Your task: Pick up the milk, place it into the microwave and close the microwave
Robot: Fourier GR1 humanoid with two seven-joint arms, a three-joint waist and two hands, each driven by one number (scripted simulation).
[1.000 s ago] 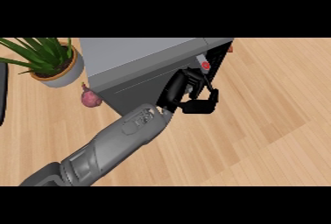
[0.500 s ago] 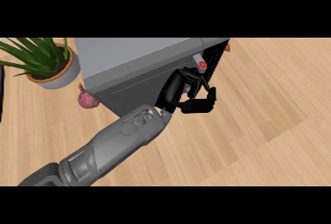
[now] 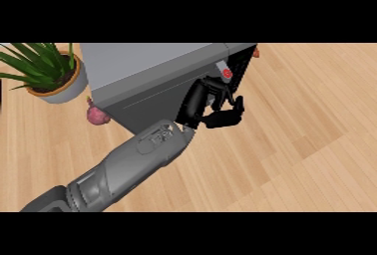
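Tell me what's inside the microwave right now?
Cannot tell: the microwave shows only its grey top and dark front. The left hand covers its front right corner, and no milk is visible.

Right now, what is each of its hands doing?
Left hand: against the microwave front, fingers curled, holding nothing that shows.
Right hand: not in view.

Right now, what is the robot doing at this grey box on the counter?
One arm reaches in from the lower left, and its black hand is against the front of the grey microwave, beside the panel with the red button. No milk shows anywhere in this view. A potted plant stands left of the microwave, with a small purple thing on the wooden counter at its corner.
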